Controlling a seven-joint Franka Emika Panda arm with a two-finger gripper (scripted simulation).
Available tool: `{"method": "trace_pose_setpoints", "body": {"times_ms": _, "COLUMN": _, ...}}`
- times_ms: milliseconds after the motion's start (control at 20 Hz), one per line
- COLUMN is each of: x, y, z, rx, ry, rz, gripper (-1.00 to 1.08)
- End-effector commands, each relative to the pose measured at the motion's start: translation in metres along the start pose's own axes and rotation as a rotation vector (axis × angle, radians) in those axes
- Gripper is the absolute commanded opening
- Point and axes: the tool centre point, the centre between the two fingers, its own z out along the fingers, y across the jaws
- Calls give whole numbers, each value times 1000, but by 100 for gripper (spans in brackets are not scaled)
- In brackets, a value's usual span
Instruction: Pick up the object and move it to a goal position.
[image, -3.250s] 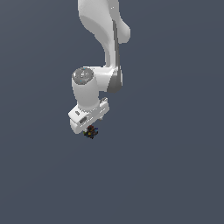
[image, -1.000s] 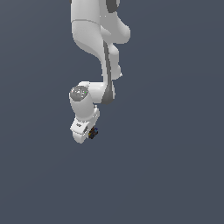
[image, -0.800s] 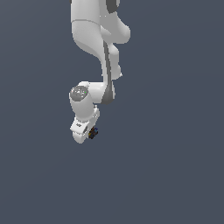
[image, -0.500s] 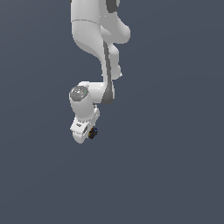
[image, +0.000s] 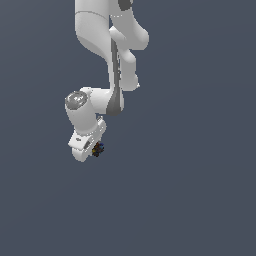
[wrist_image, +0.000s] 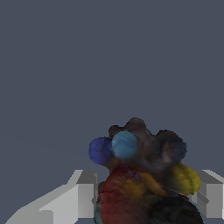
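Observation:
The object (wrist_image: 142, 175) is a dark lumpy cluster with blue, red and yellow bulges, filling the space between my two grey fingers (wrist_image: 83, 194) in the wrist view. My gripper (wrist_image: 144, 197) is shut on it from both sides. In the exterior view the object (image: 98, 148) shows as a tiny dark speckled lump at the tip of the white hand. There my gripper (image: 95, 149) hangs below the bent arm, left of the picture's middle.
The white arm (image: 112, 45) comes down from the top of the exterior view and folds at the wrist. A plain grey-blue surface (image: 190, 190) lies all around, with no other objects or edges in sight.
Since 3.2 s ago the hand with the object has shifted slightly toward the exterior view's left and the arm has folded more upright. Over the last second the hand visibly moves left in that view.

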Motion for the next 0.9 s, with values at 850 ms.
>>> {"method": "trace_pose_setpoints", "body": {"times_ms": 850, "x": -76, "y": 47, "z": -76, "rx": 4, "ry": -1, "rz": 2, "gripper": -100}}
